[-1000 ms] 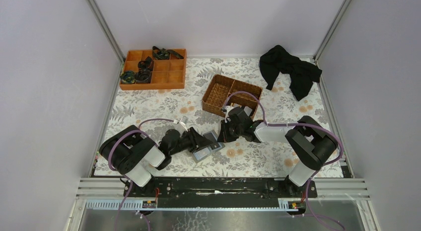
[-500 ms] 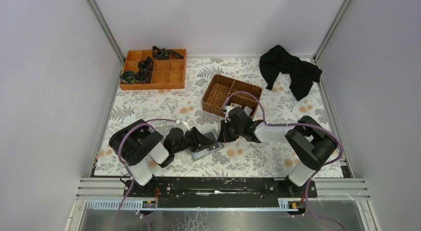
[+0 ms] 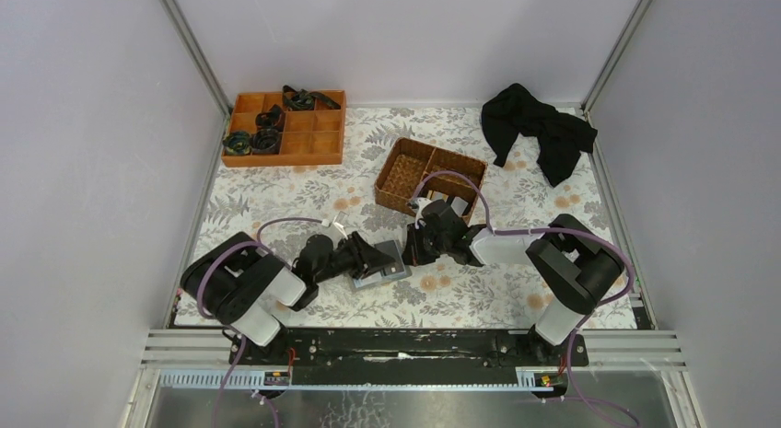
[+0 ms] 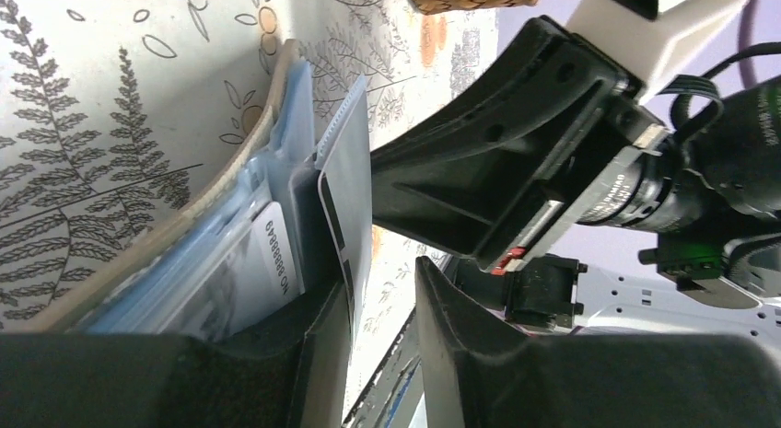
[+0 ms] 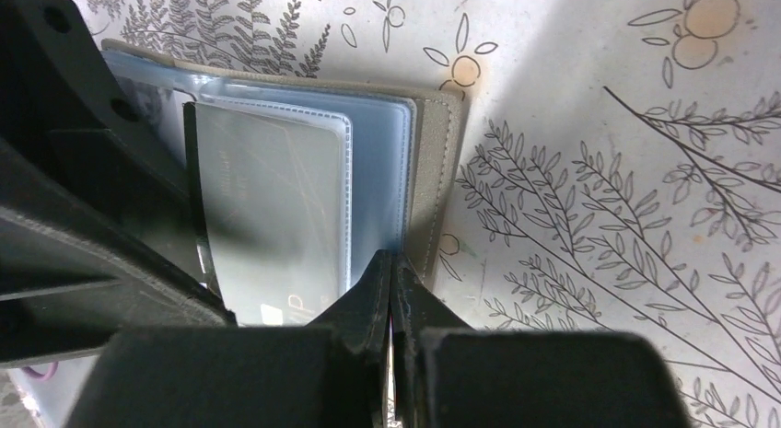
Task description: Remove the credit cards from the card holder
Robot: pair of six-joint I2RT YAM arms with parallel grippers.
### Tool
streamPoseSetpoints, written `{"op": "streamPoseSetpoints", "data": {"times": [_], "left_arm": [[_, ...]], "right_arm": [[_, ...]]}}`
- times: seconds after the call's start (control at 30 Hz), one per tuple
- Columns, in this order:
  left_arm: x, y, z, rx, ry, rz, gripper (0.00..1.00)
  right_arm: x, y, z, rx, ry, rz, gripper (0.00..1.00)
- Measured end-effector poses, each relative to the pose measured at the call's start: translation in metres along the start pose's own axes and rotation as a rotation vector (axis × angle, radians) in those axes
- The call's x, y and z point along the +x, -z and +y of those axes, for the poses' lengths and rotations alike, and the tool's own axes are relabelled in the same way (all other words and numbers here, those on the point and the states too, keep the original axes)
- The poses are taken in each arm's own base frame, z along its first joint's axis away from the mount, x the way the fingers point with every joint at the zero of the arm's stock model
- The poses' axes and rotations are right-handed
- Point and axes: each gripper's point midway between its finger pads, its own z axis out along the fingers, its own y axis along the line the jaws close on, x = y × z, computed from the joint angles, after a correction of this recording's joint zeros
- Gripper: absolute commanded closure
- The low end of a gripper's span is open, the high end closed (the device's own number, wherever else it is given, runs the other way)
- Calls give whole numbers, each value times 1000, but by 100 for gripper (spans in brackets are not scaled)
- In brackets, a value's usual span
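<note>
We find the card holder (image 3: 387, 271) lying on the counter (image 3: 479, 294), near the front middle. The left gripper (image 3: 370, 260) is over its left side and the right gripper (image 3: 414, 251) is at its right edge. The basket (image 3: 430, 175) stands behind them. The tray (image 3: 318, 144) sits at the back left, the cloth (image 3: 539, 129) at the back right.
</note>
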Motion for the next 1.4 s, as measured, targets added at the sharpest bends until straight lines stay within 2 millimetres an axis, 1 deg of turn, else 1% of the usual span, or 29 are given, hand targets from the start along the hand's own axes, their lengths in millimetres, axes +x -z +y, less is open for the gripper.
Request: {"op": "streamPoseSetpoints", "data": {"times": [0.07,0.17,0.47,0.57,0.73,0.9,1.0,1.1,1.2,1.4], "left_arm": [[-2,3,-5,10,-13,-6,63],[-5,6,-6,4,-23,-12,63],[-5,10,7,-50,-41,-2,63],[-3,11,11,-61,-53,11,63],[2,11,25,-93,-40,44,63],[3,14,27,-79,-31,57,65],[3,17,29,-81,-28,57,73],[3,20,30,-85,-28,52,89],[1,22,29,-85,-33,46,100],[-3,25,23,-76,-48,33,100]], "right_arm": [[0,-2,1,-10,-6,-1,100],[-1,-4,4,-28,-14,-1,100],[-1,-5,6,-38,-21,-1,100],[2,0,3,-26,-26,7,100],[7,11,-3,10,-30,25,100],[9,12,-7,20,-38,33,100],[9,12,-8,23,-41,34,100],[9,12,-8,22,-41,34,100],[9,12,-8,21,-42,36,100],[8,10,-8,12,-44,37,100]]}}
